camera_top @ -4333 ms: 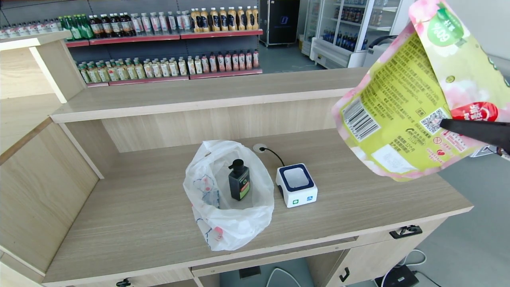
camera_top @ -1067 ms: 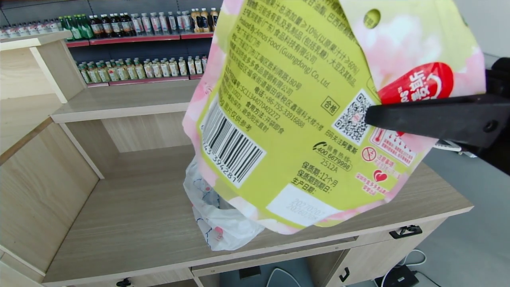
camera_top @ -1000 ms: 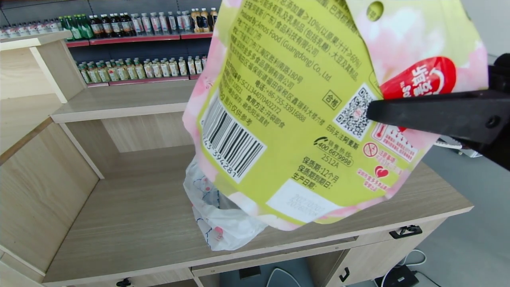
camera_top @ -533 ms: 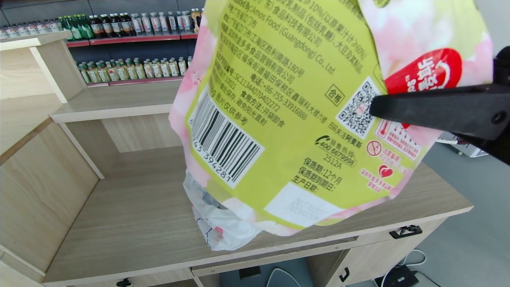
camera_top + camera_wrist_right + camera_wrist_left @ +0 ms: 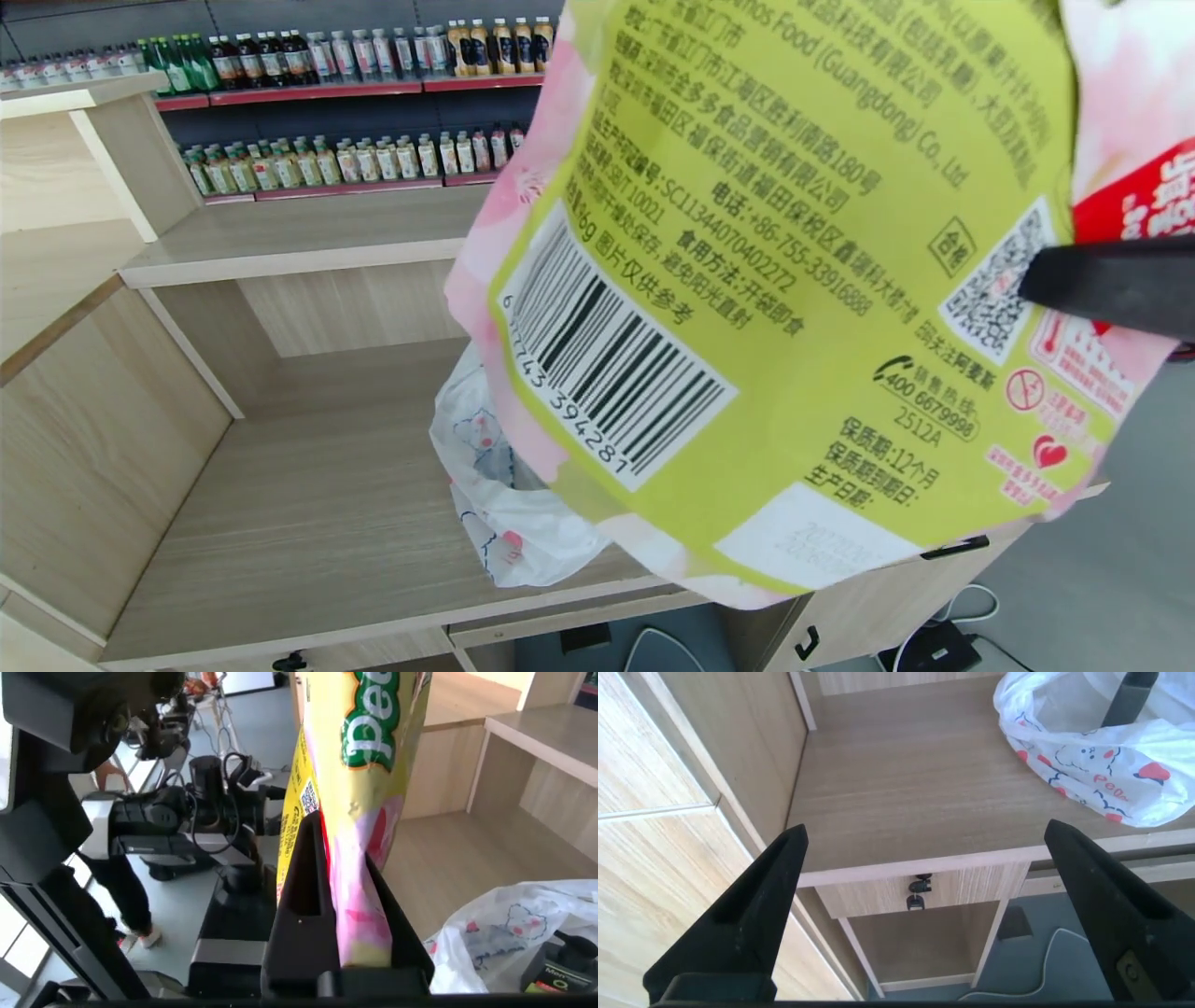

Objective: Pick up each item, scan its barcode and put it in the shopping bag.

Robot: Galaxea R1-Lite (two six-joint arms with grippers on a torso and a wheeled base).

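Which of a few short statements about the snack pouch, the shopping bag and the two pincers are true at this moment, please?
1. The right pincer is shut on the snack pouch. True.
2. The left pincer grips the shopping bag. False: it is open and empty, near the counter's front edge, apart from the bag.
3. The pouch's barcode faces the head camera. True.
4. The shopping bag is empty. False: a dark bottle is inside it.
5. The snack pouch rests on the counter. False: it is held in the air above it.
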